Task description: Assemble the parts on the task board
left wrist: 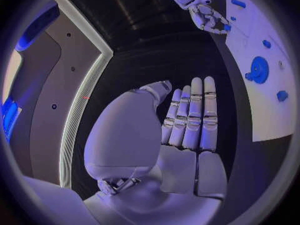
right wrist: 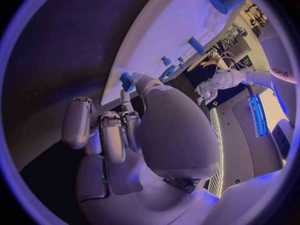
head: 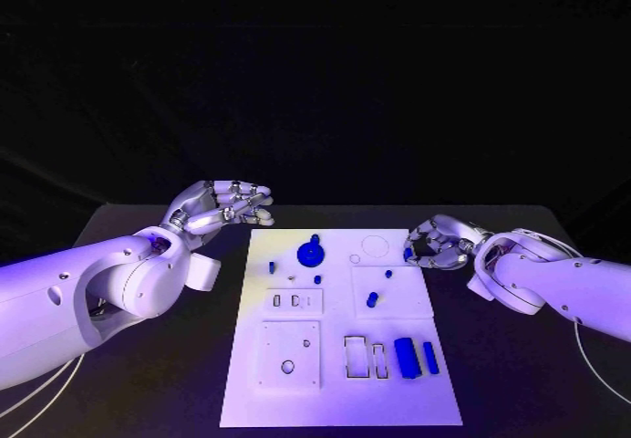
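Head view. Task board (head: 339, 401): white plate, centred on the black surface (head: 158, 401). On it: round blue gear-like part (head: 310, 253) toward the far end; small blue peg (head: 372, 298) mid-board; two upright blue blocks (head: 416, 357) near the front right, beside open slots. Left hand (head: 223, 210): raised off the board's far left corner, fingers loosely curled, nothing in it. Right hand (head: 438, 243): at the board's right edge, fingers bunched around a small blue part (head: 409, 256).

Left wrist view. Left hand (left wrist: 187, 120): fingers straight, side by side, holding nothing. Gear-like part (left wrist: 258, 69) lies on the board beyond.

Right wrist view. Right hand (right wrist: 125, 120): thumb and a fingertip pinch a small blue part (right wrist: 126, 80) at the board's edge; other fingers curled.

Step in hand, as judged: gripping the small part at the board's edge. Best done by keeping the pinch firm without brushing the neighbouring pieces.
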You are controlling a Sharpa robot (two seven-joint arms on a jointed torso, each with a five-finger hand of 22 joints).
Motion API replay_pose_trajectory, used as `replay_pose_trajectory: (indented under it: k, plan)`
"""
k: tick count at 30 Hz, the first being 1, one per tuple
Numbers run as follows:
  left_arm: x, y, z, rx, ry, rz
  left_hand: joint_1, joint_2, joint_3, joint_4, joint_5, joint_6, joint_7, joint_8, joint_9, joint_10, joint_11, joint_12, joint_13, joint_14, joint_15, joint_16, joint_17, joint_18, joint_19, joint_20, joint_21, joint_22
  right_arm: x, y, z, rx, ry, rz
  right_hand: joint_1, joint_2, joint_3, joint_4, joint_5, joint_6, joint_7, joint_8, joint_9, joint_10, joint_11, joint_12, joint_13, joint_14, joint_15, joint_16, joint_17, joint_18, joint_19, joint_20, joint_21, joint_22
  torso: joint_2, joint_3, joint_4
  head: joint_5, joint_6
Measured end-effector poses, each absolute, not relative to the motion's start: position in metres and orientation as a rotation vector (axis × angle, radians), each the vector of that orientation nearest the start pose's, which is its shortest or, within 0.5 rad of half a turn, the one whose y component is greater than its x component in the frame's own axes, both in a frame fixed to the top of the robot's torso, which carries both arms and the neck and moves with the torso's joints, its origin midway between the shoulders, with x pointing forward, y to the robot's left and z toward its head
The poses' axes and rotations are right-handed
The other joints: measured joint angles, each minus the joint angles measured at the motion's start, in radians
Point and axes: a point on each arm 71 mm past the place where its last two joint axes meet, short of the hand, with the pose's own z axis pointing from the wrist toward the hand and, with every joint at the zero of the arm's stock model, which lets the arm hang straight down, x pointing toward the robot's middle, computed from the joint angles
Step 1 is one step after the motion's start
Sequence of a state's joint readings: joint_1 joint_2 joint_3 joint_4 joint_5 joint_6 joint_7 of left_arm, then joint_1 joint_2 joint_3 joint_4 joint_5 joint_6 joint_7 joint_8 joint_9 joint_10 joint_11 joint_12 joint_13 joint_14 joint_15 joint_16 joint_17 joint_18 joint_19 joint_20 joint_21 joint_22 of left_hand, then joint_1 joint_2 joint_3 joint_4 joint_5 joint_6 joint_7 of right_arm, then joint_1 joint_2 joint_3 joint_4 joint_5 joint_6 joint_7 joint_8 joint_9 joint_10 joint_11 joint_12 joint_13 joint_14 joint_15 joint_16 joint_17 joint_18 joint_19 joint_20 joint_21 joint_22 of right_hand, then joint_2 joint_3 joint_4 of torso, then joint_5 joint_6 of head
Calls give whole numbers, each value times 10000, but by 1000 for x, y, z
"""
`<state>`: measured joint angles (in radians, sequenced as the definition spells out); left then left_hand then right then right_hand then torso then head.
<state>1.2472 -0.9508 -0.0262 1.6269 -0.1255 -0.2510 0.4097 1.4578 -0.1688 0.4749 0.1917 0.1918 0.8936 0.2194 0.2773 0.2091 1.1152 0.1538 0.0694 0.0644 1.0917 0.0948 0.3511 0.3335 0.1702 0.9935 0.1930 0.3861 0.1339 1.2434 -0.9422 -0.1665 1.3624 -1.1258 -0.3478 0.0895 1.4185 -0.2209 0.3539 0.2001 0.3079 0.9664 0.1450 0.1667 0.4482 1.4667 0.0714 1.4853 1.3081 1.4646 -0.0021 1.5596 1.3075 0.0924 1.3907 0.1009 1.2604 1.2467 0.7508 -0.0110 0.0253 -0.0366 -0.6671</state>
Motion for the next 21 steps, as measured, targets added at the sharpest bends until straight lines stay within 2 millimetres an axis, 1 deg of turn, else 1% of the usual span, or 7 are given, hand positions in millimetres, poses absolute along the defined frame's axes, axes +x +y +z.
replay_pose_trajectory:
  k: [2,4,7,10,13,18,21]
  plan:
    - [476,226,-139,-9059,14141,-16078,0,0,0,0,0,0,0,0,9,0,0,0,0,0,0,-38,22,0,0,0,42,7,498,-302,-211,1319,17238,6469,0,0,36,-7,0,28,-28,29,11,-7,-7,0,0,0,0,0,0,0,26,-26,10,10,0,0,-1,1,-6]
    - [476,226,-139,-9060,14141,-16076,0,0,0,0,0,0,0,0,11,0,0,0,-1,0,0,-38,26,0,0,0,42,11,498,-302,-211,1321,17243,6464,0,0,96,-15,0,153,-47,98,38,-9,-80,39,0,4,-4,0,0,0,26,-26,43,35,0,-1,-3,1,-9]
    - [476,226,-139,-9060,14141,-16076,0,0,0,0,0,0,0,0,11,0,0,0,0,0,0,-38,26,0,0,0,42,11,498,-301,-211,1320,17248,6460,42,42,139,-26,0,264,-117,187,74,-18,-90,46,0,13,-61,0,0,0,63,-63,42,53,0,0,-3,1,-14]
    - [476,226,-139,-9061,14141,-16074,0,0,0,0,0,0,0,0,11,0,0,0,0,0,0,-38,26,0,0,0,42,11,498,-300,-211,1312,17250,6470,-2,81,236,-69,-1,413,-167,272,118,-12,-193,72,-1,33,-107,31,0,0,82,-83,42,84,0,1,-3,1,-26]
    - [476,226,-139,-9062,14140,-16071,0,0,0,0,0,0,0,0,10,0,0,0,0,0,0,-38,25,0,0,0,42,11,498,-299,-211,1305,17246,6476,-30,111,293,-93,-5,521,-238,372,158,-9,-204,86,-1,7,-150,39,-1,0,103,-104,79,119,0,1,-3,1,-31]
    - [476,227,-139,-9067,14138,-16062,0,0,0,0,0,0,0,0,10,0,0,0,0,0,0,-38,24,-1,0,0,42,10,498,-299,-211,1306,17191,6455,-78,214,321,-65,-8,556,-275,421,202,-16,-268,152,-2,19,-162,39,-1,0,132,-133,147,181,0,1,-5,-2,-35]
    - [476,227,-139,-9069,14137,-16056,0,0,0,0,0,0,0,0,10,0,0,0,0,0,0,-38,24,0,0,0,41,10,498,-298,-210,1327,17091,6415,-93,255,349,-37,-27,590,-310,429,228,-17,-269,152,-2,21,-232,39,-1,0,169,-169,147,181,0,1,-7,-4,-36]
